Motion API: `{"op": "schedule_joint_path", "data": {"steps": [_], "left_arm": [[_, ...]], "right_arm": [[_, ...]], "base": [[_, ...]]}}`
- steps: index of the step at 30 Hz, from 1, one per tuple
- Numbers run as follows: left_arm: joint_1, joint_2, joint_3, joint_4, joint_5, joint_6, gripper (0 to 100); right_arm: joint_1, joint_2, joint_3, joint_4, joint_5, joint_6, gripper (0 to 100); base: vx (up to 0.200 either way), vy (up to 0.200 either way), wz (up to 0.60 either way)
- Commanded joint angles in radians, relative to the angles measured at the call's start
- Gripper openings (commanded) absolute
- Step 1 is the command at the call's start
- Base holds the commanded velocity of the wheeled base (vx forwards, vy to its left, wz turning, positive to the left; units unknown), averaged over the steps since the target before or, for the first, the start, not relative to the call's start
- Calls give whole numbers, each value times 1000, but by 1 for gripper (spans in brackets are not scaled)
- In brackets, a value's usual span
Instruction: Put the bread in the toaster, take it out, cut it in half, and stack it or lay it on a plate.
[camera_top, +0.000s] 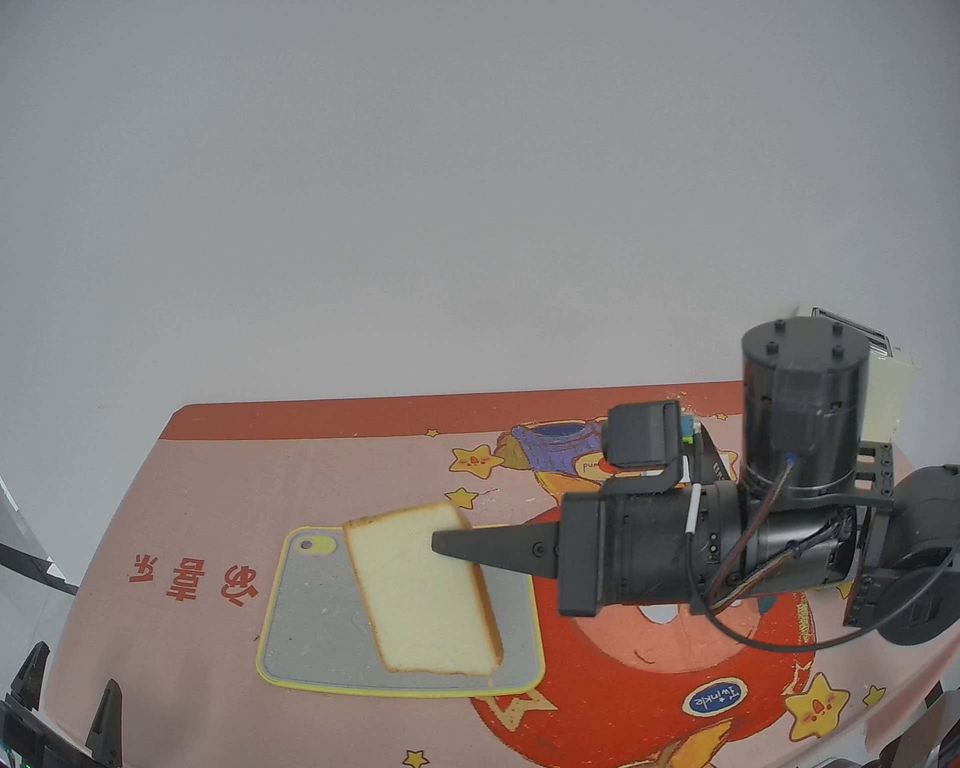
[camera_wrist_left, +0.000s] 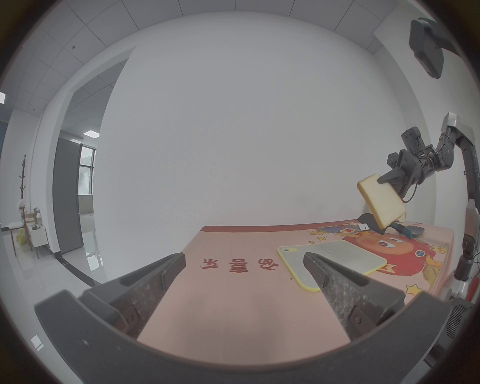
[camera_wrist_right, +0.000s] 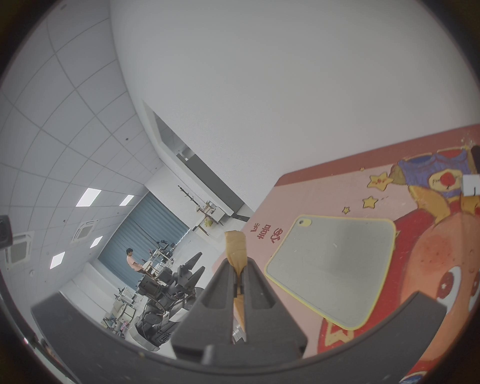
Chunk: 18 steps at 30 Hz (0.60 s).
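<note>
right gripper (camera_top: 445, 545) juts across the head view, jaws clamped on one edge of the bread (camera_top: 420, 590), which hangs in the air over the grey board (camera_top: 320, 620) and clear of it, as the left wrist view shows (camera_wrist_left: 382, 200). in its own wrist view the fingers (camera_wrist_right: 220, 295) pinch the slice edge-on (camera_wrist_right: 235, 247). left gripper (camera_wrist_left: 244, 257) sits low at the table's near left corner, jaws wide apart and holding nothing

the step in hand looks like a carry between the pale box behind the right arm (camera_top: 890, 390), probably the toaster, and the board; which way it goes cannot be told. nothing is cut yet. if the board is the goal, the next move calls for tipping the slice flat, lowering it onto the board's middle and opening the jaws without dragging it; a thin edge grip on soft bread could tear or let it swing

the bread is one whole square slice, with a pale cream face barely browned if at all and a thin golden crust, hanging tilted with its lower edge toward the board
</note>
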Motion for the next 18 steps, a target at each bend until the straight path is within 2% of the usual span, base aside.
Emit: {"op": "schedule_joint_path", "data": {"steps": [1, 2, 4, 5, 6, 8, 9, 10, 12, 13, 18], "left_arm": [[2, -5, 18, -2, 0, 0, 100], [0, -5, 18, 0, 0, 0, 100], [0, -5, 18, 0, 0, 0, 100], [2, -5, 18, 0, 2, 0, 100], [2, -5, 18, 0, 2, 0, 100], [0, -5, 18, 0, 2, 0, 100], [0, -5, 18, 0, 2, 0, 100], [0, -5, 18, 0, 2, 0, 100], [0, -5, 18, 0, 2, 0, 100], [0, -5, 18, 0, 2, 0, 100], [0, -5, 18, 0, 2, 0, 100]], "right_arm": [[4, 48, 0, 0, -28, 41, 0], [7, 51, 0, 0, -42, 68, 0], [7, 51, 0, 0, -42, 68, 0], [16, 51, 6, -16, -68, 127, 0], [16, 51, 12, -40, -76, 156, 0], [16, 53, 29, -91, -89, 202, 0], [16, 53, 29, -91, -89, 202, 0], [16, 59, 49, -155, -105, 243, 0], [16, 77, 61, -212, -117, 268, 0], [16, 117, 82, -295, -149, 291, 0], [31, 227, 121, -470, -224, 311, 0]], "base": [[0, 0, 0], [0, 0, 0], [0, 0, 0], [0, 0, 0], [0, 0, 0], [0, 0, 0], [0, 0, 0], [0, 0, 0], [0, 0, 0], [0, 0, 0], [0, 0, 0]]}}
